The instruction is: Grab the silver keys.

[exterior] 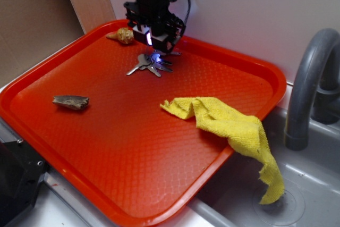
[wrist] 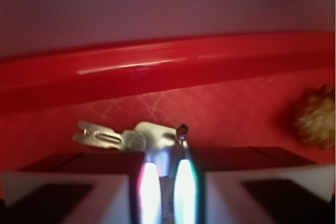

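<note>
Pinching down at the far end of the red tray (exterior: 64, 131), the gripper (exterior: 158, 52) has its jaws nearly shut on the silver keys (exterior: 149, 65), which lie flat; lifting remains

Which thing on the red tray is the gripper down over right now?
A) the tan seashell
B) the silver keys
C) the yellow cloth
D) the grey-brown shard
B: the gripper sits directly over the silver keys, fingers nearly together with key metal between them in the wrist view.
</note>
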Controlling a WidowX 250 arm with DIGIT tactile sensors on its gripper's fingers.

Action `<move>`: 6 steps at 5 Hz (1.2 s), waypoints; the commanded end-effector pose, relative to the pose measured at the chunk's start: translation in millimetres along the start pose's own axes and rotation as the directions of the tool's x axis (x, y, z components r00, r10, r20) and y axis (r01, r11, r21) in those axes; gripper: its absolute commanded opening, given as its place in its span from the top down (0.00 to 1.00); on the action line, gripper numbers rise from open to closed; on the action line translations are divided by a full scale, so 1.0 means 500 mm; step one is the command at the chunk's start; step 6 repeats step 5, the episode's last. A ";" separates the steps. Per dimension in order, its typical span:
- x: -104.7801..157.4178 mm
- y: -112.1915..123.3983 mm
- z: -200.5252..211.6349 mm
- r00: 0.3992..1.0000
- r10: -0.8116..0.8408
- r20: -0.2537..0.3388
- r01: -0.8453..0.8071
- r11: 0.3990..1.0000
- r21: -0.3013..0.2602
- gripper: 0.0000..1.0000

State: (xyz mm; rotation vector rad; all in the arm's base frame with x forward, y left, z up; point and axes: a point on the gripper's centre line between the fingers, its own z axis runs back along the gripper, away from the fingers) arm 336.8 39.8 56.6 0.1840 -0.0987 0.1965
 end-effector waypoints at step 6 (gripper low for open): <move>-0.157 -0.013 0.460 0.997 -0.075 -0.033 0.066 0.975 -0.211 1.00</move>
